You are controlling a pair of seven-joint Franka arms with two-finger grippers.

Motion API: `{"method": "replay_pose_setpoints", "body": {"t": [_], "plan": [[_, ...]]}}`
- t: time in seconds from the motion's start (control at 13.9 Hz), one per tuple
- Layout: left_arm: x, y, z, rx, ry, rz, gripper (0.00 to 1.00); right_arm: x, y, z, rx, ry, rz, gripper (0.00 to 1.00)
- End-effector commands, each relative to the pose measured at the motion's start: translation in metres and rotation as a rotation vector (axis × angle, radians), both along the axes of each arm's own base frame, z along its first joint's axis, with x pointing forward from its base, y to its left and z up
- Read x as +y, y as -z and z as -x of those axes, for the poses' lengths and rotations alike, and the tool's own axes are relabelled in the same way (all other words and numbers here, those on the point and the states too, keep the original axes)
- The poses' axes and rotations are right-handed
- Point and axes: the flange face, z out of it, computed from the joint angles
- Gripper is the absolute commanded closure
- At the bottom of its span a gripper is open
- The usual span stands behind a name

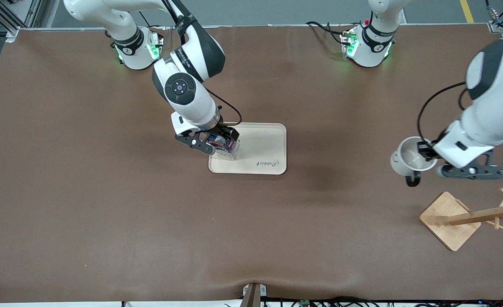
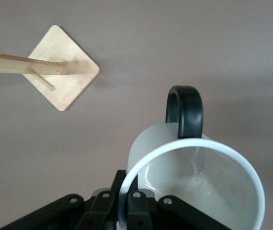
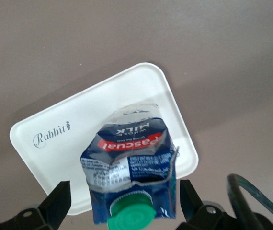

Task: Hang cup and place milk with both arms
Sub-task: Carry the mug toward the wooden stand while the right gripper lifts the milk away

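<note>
Overhead, left claw clamping cup, right claw spread around milk

Bright even overhead light, soft shadows, sharp focus, no glare

the brown table lies bare along its whole front edge and across the right arm's end, so a gripper could sweep there freely. near the middle the cream tray takes up room, with the milk standing on the tray's end toward the right arm, and the right gripper spread on either side of it. at the left arm's end the wooden rack juts its pegs sideways; the cup, pinched by the left gripper, hangs in the air close by it.
</note>
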Motion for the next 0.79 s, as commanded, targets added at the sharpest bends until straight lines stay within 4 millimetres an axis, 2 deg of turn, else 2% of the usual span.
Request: {"method": "replay_pose_setpoints", "body": {"t": [0.0,0.07,0.14,0.22,0.36,0.51,0.65,0.72], "plan": [[0.036,-0.016,0.0,-0.004,0.057,0.01,1.0,0.003,0.007,0.011,-0.014,0.027,-0.006,0.1],[0.052,-0.019,-0.003,-0.012,0.079,0.014,1.0,0.004,0.007,0.013,-0.004,0.04,-0.001,0.67],[0.069,-0.018,-0.004,-0.014,0.092,0.017,1.0,0.003,0.007,0.012,-0.001,0.071,0.005,0.94],[0.084,-0.014,-0.006,-0.018,0.105,0.025,1.0,0.003,0.007,0.013,0.002,0.08,0.005,1.0],[0.116,-0.015,-0.01,-0.06,0.12,0.035,1.0,-0.001,-0.002,0.009,0.008,0.087,0.003,1.0],[0.128,-0.008,-0.016,-0.086,0.13,0.042,1.0,-0.019,-0.037,-0.006,0.096,0.113,0.038,1.0],[0.137,-0.004,-0.019,-0.102,0.123,0.05,1.0,-0.055,-0.085,-0.032,0.182,0.135,0.071,1.0],[0.137,-0.003,-0.021,-0.114,0.124,0.051,1.0,-0.074,-0.101,-0.044,0.198,0.153,0.074,1.0]]}}
